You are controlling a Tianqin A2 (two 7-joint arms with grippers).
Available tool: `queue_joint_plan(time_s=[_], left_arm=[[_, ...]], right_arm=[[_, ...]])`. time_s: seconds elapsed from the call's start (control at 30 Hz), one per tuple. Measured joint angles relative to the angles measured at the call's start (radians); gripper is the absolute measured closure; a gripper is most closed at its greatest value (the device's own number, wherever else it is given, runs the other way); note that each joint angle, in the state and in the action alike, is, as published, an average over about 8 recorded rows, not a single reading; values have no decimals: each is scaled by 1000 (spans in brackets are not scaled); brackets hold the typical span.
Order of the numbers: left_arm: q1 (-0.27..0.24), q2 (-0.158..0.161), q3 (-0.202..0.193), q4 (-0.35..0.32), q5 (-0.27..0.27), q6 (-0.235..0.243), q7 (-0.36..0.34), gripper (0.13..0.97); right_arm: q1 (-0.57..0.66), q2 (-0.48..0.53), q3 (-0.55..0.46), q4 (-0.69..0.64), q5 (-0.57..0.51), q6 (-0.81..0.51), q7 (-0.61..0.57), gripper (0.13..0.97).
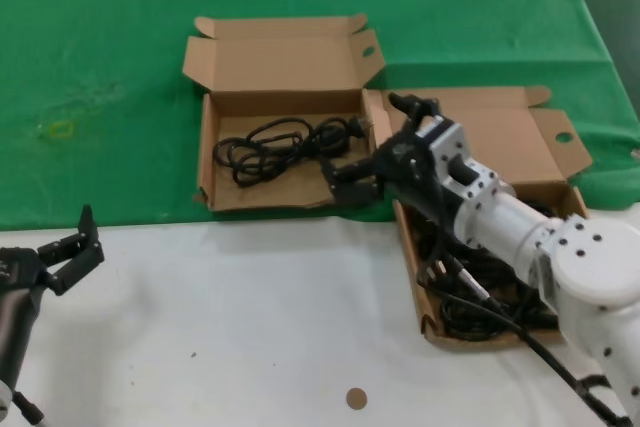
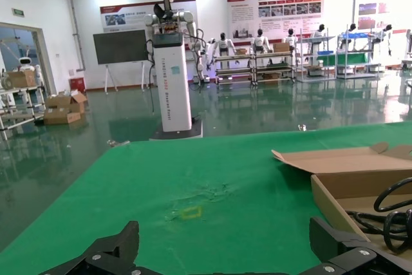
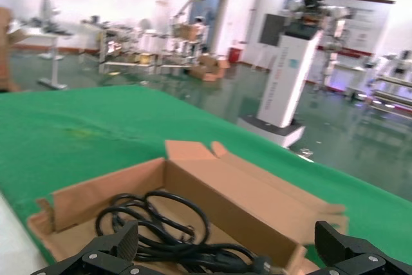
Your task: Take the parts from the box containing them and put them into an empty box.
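The box with two lid ears lies on the green cloth and holds one black cable coil. My right gripper hovers over that box's right end, open and empty. In the right wrist view the gripper is spread wide above the cable in the box. The box with the slanted side flap lies to the right under my right arm, with more black cables in it. My left gripper is parked open at the near left, shown also in the left wrist view.
A green cloth covers the far half of the table and white surface the near half. A small brown disc lies near the front edge. A yellow mark is on the cloth at the left.
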State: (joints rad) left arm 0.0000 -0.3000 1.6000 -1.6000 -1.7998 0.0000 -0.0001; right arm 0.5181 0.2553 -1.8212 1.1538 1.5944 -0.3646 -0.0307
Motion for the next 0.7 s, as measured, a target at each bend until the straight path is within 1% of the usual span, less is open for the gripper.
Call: queue_joint_plan(time_s=[0.1,0.4,0.7], left_arm=[[0,0,0,0,0,0,0,198],[0,0,0,0,0,0,0,136],[0,0,0,0,0,0,0,133]], right_arm=[[-51,4,22,44,20,36,3,129],[-206,18,88,177,82,145,12,129],[-361,31,154,311,143,254,21,129]])
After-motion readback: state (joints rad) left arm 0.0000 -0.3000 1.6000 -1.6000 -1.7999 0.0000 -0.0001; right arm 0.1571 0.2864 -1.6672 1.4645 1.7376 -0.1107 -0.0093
